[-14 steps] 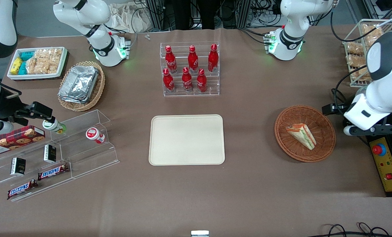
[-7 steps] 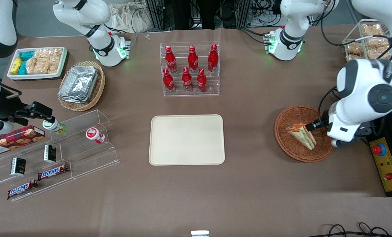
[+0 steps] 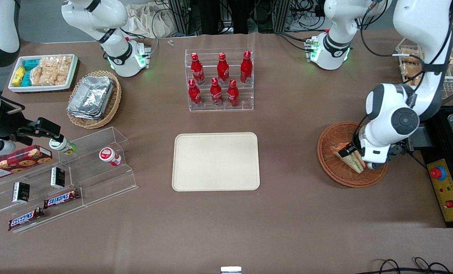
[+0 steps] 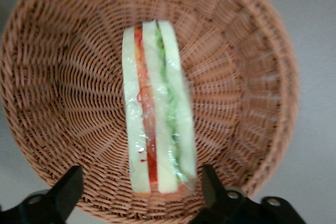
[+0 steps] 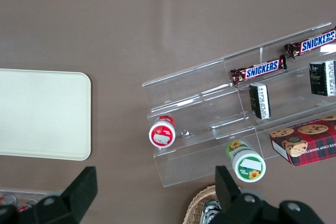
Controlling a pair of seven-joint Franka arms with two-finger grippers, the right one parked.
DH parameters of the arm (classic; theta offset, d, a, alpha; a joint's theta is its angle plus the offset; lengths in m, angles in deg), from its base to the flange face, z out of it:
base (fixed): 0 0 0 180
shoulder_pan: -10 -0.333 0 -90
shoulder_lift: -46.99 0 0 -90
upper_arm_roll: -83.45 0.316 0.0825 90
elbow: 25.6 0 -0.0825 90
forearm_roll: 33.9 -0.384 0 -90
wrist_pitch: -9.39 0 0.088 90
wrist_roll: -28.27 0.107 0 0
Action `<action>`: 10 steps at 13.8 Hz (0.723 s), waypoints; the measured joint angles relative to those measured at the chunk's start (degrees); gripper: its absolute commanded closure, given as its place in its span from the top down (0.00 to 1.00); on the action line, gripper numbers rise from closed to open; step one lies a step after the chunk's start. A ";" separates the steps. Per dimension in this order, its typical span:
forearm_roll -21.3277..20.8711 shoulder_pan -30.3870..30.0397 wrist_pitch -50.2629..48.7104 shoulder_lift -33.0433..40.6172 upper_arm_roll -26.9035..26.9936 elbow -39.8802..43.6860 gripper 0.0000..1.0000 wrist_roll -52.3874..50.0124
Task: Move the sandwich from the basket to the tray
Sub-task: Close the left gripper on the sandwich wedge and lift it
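Fingers (image 4: pixel 65 190) spread apart, still above the sandwich's (image 4: pixel 157 108) wide end, nothing clamped yet. Gripper (image 4: pixel 142 195) hangs just above the basket (image 4: pixel 52 77), jaws still above the wedge, not yet down around it. The pads aren't touching the wrap yet.

Sandwich sits below and ahead of the fingers and runs away from them toward the basket's middle, standing on edge with the filling layers up: pale bread outside, orange-red and green stripes inside, clear wrap over all. In the front view the sandwich (image 3: pixel 348 156) lies in the basket (image 3: pixel 336 175), partly covered by the gripper (image 3: pixel 353 152) and wrist.

Handling guess: light, soft, squashes easily. Wrap is likely slick and loose, so it may slide or bunch under the pads. Best hold is across the two bread faces at the thick end, which the fingers are still above, with gentle squeeze only. Too hard and the filling pushes out; too light and it slips on the lift. Thin tip is a poor place to grab.

Out from the fingers: the tray (image 3: pixel 215 161) is well apart, toward the parked arm's end of the table, bare. Rack of red bottles (image 3: pixel 219 80) stands farther from the front camera than the tray.
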 measured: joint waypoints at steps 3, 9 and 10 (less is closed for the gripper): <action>-0.09 -0.13 0.99 -1.01 0.10 -0.81 0.77 0.00; -0.70 -0.13 3.61 -2.08 -0.02 1.89 0.00 -4.28; -0.90 -0.04 3.60 -2.07 -0.19 3.57 0.00 -6.27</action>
